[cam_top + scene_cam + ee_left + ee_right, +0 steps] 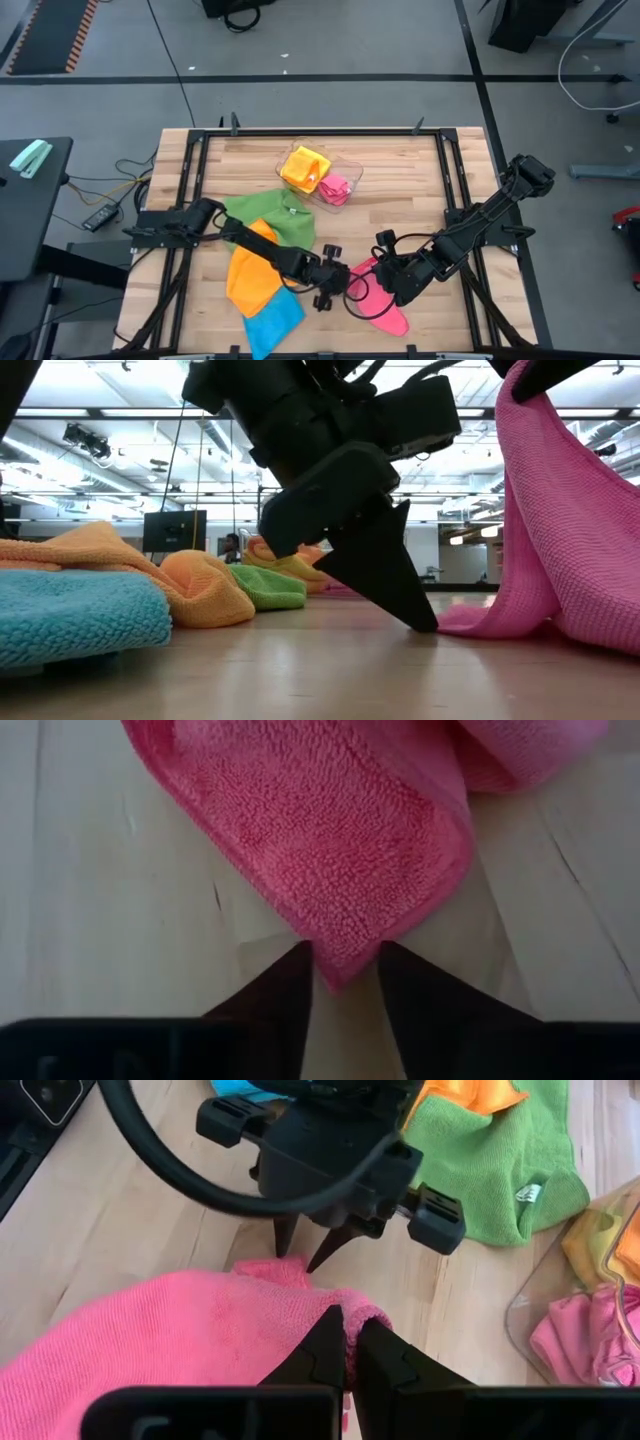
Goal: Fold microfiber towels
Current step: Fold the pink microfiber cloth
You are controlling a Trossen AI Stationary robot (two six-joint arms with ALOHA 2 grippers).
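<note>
Your right gripper point(349, 1342) is pinched on the lifted edge of the pink towel point(378, 300) at the table's near edge. Your left gripper point(345, 982) sits with jaws spread either side of that towel's corner, tips down on the wood. Beyond lie the blue towel point(272, 318), orange towel point(250, 276) and green towel point(272, 213); farthest, the clear tray point(352, 170) holds yellow and pink cloths.
</note>
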